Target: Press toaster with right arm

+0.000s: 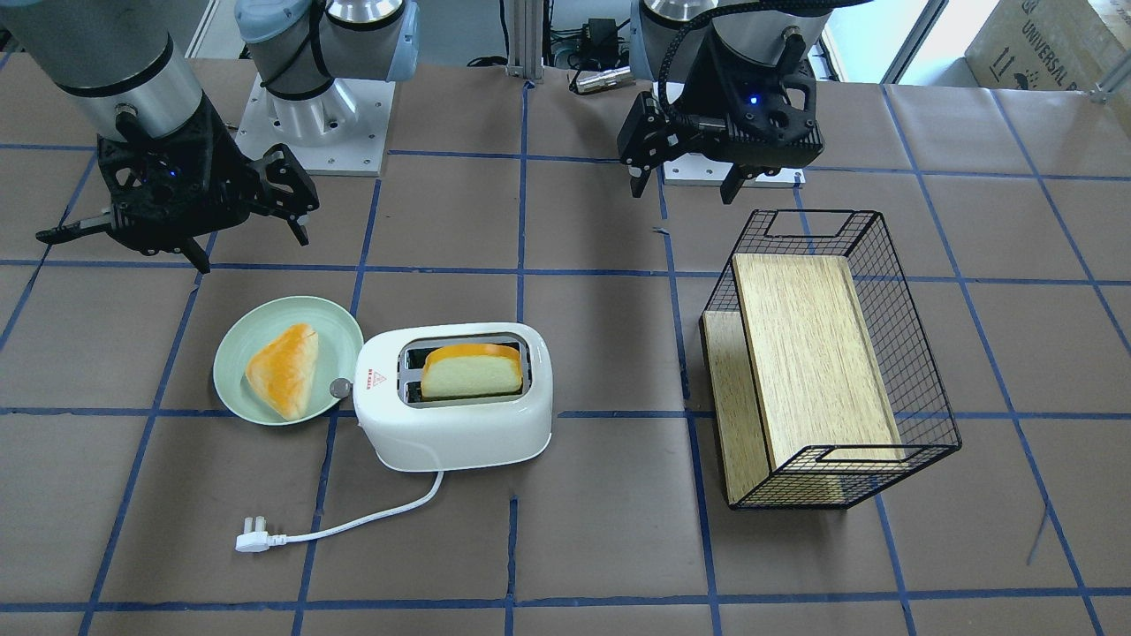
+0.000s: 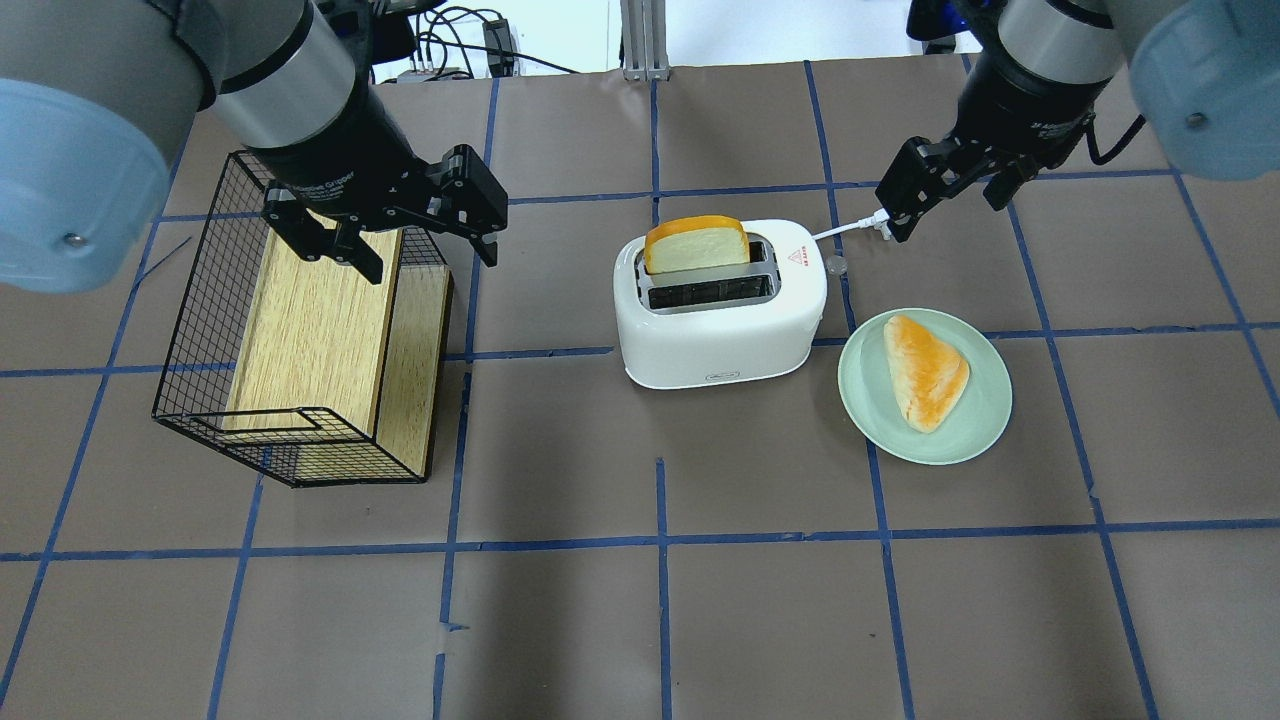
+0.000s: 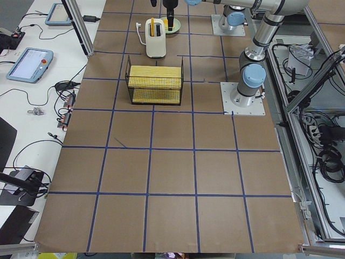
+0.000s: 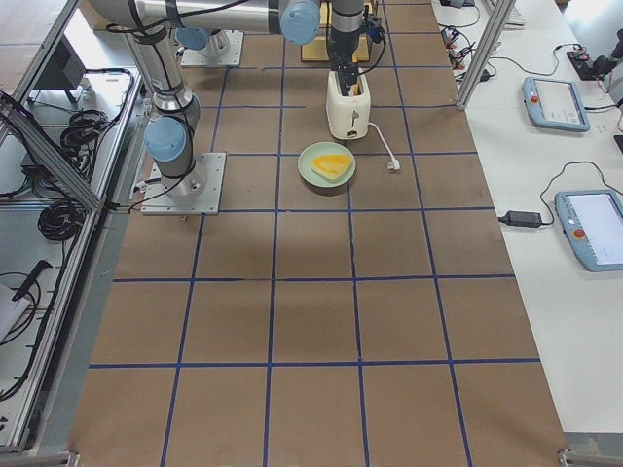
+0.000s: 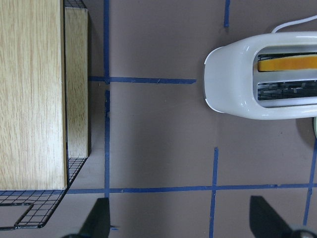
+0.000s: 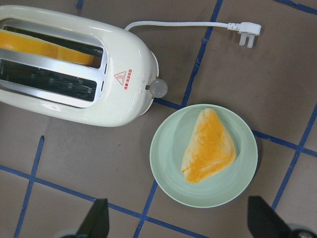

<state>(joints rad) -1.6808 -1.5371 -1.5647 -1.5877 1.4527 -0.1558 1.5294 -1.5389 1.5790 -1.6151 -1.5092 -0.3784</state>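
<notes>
Right end effector point(image 1: 252, 249) released, fingers spread, nothing in it; it hovers clear of the toaster point(image 1: 455, 402), off its lever end. In my right wrist view only two dark, blurred fingertips point(image 6: 96, 220) show at the bottom edge. Toaster sits mid-desk point(image 1: 574, 530); bread slice point(image 1: 470, 371) stands in one slot; other slot shows only its wire guides. Lever knob point(image 6: 159, 88) sticks out toward the plate point(image 6: 166, 148), just beside its rim; whether the knob is up or down I cannot tell. Pastry point(image 6: 208, 146) lies on the plate; cord point(image 6: 173, 23) trails across the desk. Left end effector point(image 1: 685, 193) also released, near one end of the wire basket point(image 1: 919, 389). Side views: toaster small, partly behind my right arm.
</notes>
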